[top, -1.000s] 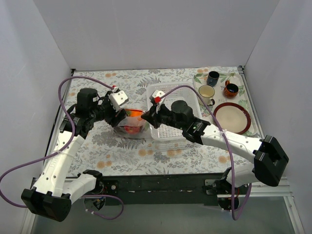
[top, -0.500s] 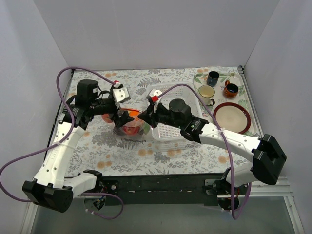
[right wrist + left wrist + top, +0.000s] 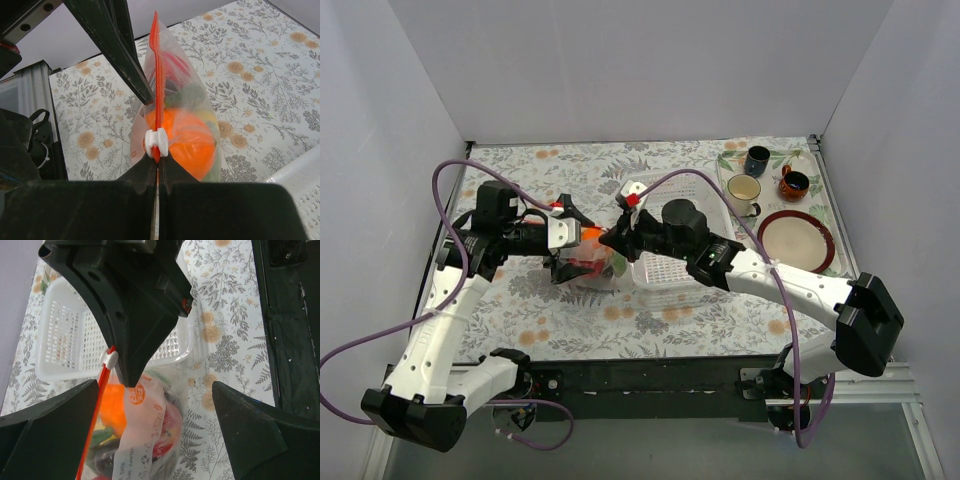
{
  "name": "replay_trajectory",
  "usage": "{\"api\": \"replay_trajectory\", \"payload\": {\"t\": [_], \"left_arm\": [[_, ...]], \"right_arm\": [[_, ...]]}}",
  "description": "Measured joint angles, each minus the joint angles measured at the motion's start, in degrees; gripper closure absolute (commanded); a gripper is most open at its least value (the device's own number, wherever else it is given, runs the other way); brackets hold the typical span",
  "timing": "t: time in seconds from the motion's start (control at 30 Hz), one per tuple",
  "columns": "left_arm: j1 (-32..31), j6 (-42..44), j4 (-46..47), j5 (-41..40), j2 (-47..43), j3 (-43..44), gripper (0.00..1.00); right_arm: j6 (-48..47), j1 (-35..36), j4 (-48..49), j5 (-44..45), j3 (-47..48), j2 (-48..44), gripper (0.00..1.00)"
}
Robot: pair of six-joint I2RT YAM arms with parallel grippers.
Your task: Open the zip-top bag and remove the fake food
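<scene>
The zip-top bag (image 3: 588, 262) stands on the table between both grippers, its red-orange zip strip (image 3: 157, 75) on edge and the mouth closed. The fake food is inside: an orange ball (image 3: 187, 135), a red piece (image 3: 167, 427) and a dark purple eggplant (image 3: 100, 460). My right gripper (image 3: 158, 162) is shut on the zip strip just below the white slider (image 3: 155, 142). In the left wrist view the slider (image 3: 109, 358) sits beside the right gripper's tip. My left gripper (image 3: 155, 390) is open wide, its fingers straddling the bag without touching it. Both grippers, left (image 3: 570, 245) and right (image 3: 610, 240), show from above.
A white perforated basket (image 3: 670, 270) stands right of the bag, under my right arm. At the back right are a dark blue mug (image 3: 757, 160), a cream mug (image 3: 744, 190), a red mug (image 3: 793, 183) and a red-rimmed plate (image 3: 798, 242). Grey walls enclose the table.
My left gripper has turned and come up from behind the bag to straddle it. My right gripper has shifted slightly left, still holding the zip strip.
</scene>
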Motion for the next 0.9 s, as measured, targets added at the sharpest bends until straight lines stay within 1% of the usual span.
{"api": "replay_trajectory", "payload": {"t": [0.13,0.23,0.27,0.37,0.4,0.6,0.7,0.73,0.77,0.83,0.9], "left_arm": [[0.0,-0.02,1.79,1.6,0.33,0.0,0.02],[0.0,-0.02,3.17,2.23,1.11,0.02,0.08],[0.0,0.0,3.48,2.34,1.53,0.04,0.15],[0.02,0.02,3.8,2.34,2.89,0.22,0.3],[0.0,0.07,3.93,2.34,3.28,0.39,0.38],[0.0,0.61,5.09,2.05,3.82,1.05,0.39],[0.02,0.96,4.85,2.12,4.24,2.03,0.48],[0.0,1.25,4.7,2.14,4.42,2.4,0.55],[0.02,1.7,4.37,2.19,4.66,2.93,0.58],[0.0,2.51,3.48,2.21,5.16,3.67,0.6],[0.0,3.76,2.1,2.19,5.75,4.26,0.59]], "right_arm": [[0.04,0.44,-0.13,-0.63,1.29,1.22,0.99],[0.04,0.98,-0.28,-0.87,1.46,1.51,0.99],[0.04,1.07,-0.28,-0.9,1.46,1.51,0.99],[0.04,1.38,-0.33,-1.11,1.46,1.51,0.99],[0.04,1.4,-0.35,-1.16,1.46,1.51,0.99],[0.02,1.68,-0.55,-1.31,1.46,1.51,0.99],[0.02,1.77,-0.57,-1.33,1.46,1.51,0.99],[0.02,1.77,-0.59,-1.33,1.46,1.51,0.99],[0.02,1.77,-0.59,-1.33,1.46,1.51,0.99],[0.02,1.77,-0.59,-1.38,1.46,1.51,0.99],[0.02,1.77,-0.63,-1.49,1.46,1.51,0.99]]}}
